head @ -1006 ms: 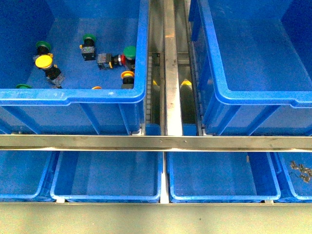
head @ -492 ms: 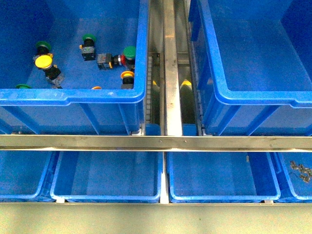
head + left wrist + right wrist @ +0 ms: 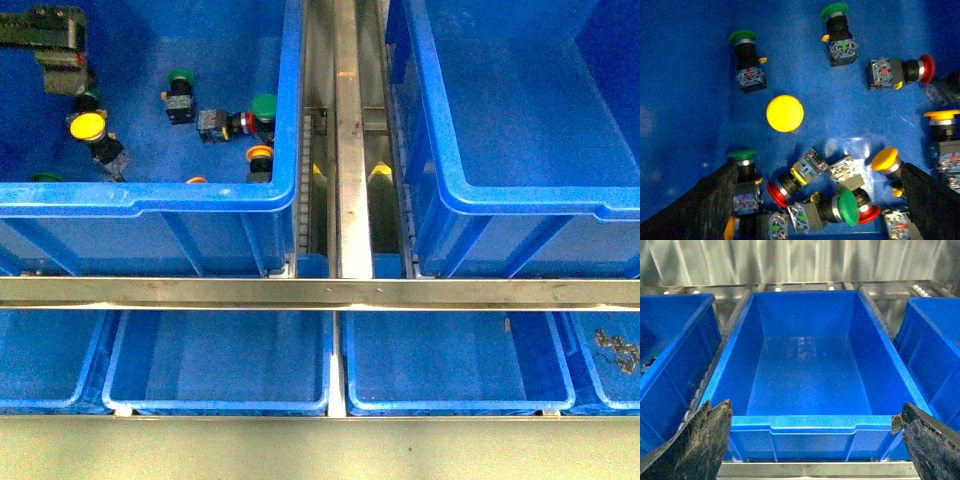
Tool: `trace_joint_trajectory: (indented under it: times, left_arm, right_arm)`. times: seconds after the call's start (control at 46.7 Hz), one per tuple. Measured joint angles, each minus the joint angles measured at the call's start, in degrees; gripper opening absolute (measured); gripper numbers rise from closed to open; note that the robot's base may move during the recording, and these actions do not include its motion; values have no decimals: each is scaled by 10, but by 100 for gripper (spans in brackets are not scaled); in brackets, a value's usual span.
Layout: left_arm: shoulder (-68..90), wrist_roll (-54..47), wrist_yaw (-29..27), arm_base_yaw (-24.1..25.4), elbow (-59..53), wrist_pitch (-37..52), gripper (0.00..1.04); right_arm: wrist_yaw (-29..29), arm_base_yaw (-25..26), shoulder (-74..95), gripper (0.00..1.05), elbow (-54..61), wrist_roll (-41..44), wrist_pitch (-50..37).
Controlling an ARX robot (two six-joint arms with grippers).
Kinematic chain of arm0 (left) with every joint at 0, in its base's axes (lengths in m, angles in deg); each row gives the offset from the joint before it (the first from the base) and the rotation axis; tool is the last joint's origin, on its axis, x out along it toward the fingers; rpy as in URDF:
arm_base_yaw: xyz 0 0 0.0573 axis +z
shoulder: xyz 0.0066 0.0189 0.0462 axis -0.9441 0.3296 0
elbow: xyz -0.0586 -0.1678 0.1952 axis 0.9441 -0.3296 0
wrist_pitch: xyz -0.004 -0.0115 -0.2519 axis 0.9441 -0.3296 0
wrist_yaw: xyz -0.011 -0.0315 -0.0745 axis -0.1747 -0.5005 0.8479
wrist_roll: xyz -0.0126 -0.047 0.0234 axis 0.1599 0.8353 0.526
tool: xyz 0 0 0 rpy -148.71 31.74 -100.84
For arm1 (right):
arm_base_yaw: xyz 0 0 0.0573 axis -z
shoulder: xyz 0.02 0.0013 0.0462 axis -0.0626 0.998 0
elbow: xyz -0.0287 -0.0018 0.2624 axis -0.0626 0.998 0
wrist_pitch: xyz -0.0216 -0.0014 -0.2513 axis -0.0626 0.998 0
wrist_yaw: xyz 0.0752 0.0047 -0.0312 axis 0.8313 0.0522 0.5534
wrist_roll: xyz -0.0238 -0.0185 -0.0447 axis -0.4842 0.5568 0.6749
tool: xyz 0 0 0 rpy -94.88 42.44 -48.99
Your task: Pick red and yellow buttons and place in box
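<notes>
Front view: two deep blue crates fill the top of the frame, with a metal rail (image 3: pixel 347 150) between them. In the left crate (image 3: pixel 150 195), at upper left, we see the left hand (image 3: pixel 62 55) just above a yellow button (image 3: pixel 88 126). To its right lie green-capped switches (image 3: pixel 182 80), a red button (image 3: pixel 247 122) and an orange-capped switch (image 3: pixel 261 153). The box (image 3: pixel 520 200), at upper right, shows a bare blue floor. Shallower trays (image 3: pixel 215 405) line the bottom; the far-right one holds small metal pieces (image 3: pixel 615 348).

Left wrist view: the left hand's dark fingers (image 3: pixel 715 200) stand apart, gripping nothing, over scattered switches. The yellow button (image 3: pixel 785 113) is near centre and the red button (image 3: pixel 920 69) is at upper right.

Right wrist view: the right hand (image 3: pixel 815 407), fingers apart, faces the box (image 3: pixel 800 422) at centre frame.
</notes>
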Motion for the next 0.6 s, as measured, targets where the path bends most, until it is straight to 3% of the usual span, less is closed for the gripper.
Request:
trace_joint_trajectory:
  times: [0.407, 0.599]
  left_arm:
    - [172, -210, 22, 14, 186, -68, 97]
    - [219, -261, 26, 23, 227, -87, 97]
  right_arm:
    - [0, 0, 0, 99, 0, 0, 0]
    - [0, 0, 0, 99, 0, 0, 0]
